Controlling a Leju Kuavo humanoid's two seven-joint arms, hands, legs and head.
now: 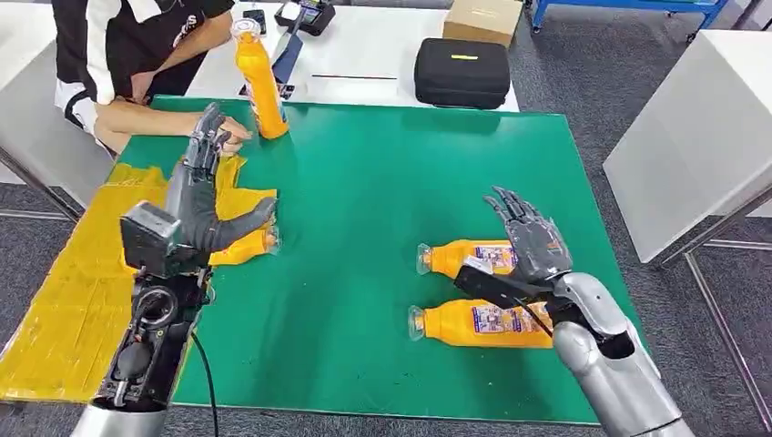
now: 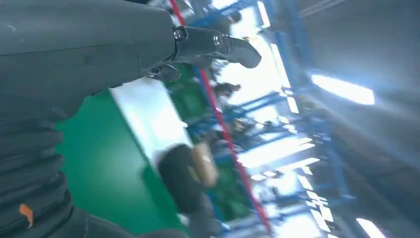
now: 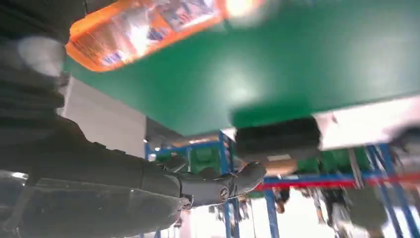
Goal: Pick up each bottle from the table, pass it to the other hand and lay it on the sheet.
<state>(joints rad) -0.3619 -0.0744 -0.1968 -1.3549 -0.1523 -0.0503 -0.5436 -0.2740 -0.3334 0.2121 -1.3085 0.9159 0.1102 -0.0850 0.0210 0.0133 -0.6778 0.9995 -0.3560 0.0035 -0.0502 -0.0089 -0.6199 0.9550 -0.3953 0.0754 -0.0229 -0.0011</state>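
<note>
One orange bottle (image 1: 246,247) lies on its side at the edge of the yellow sheet (image 1: 64,291). My left hand (image 1: 202,196) is raised high above the table, fingers stretched out and thumb spread, holding nothing. Two more orange bottles lie on the green mat (image 1: 364,182): one (image 1: 460,258) beside my right hand (image 1: 533,244), the other (image 1: 478,323) nearer the front. The right hand is open, its fingers spread above them; its wrist view shows a bottle (image 3: 143,29) close by. A fourth bottle (image 1: 258,77) stands upright at the mat's back left, with a person's hand (image 1: 232,135) at its base.
The person sits at the back left, forearm (image 1: 146,118) over the mat's corner. A black case (image 1: 462,71) and a cardboard box (image 1: 482,18) rest on the white table behind. Another white table (image 1: 701,118) stands to the right.
</note>
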